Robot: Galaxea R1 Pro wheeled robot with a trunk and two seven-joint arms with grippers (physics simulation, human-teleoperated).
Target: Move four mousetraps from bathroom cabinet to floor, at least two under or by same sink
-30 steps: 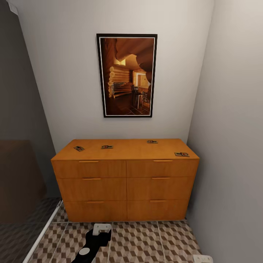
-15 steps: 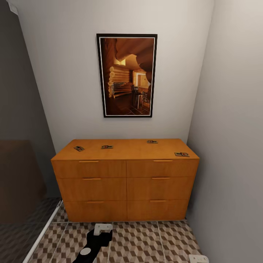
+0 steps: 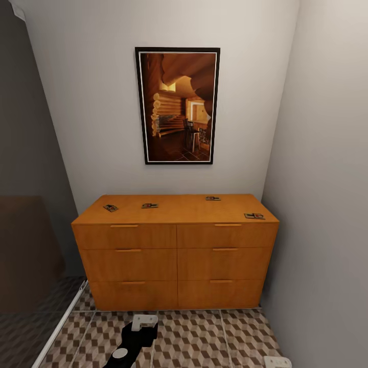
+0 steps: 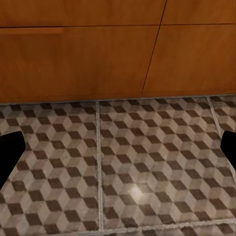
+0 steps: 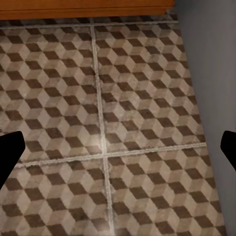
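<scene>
The left gripper (image 3: 142, 323) hangs low near the bottom of the head view, its two dark fingertips (image 4: 9, 147) spread wide at the edges of its wrist view with nothing between them. The right gripper (image 3: 277, 362) peeks in at the lower right corner, likewise wide apart and empty in its own wrist view. Both point down at the bathroom floor (image 3: 194, 337), tiled in a brown and beige cube pattern. Just ahead stands the cabinet (image 3: 176, 250), an orange-brown chest with six shut drawers, under a framed picture (image 3: 177, 106). The four mousetraps (image 3: 150, 205) lie well apart on its top, one near each end and two between. The task looks to be at the approach step, with nothing picked up yet; next, an arm probably needs raising to the top to take a trap.
</scene>
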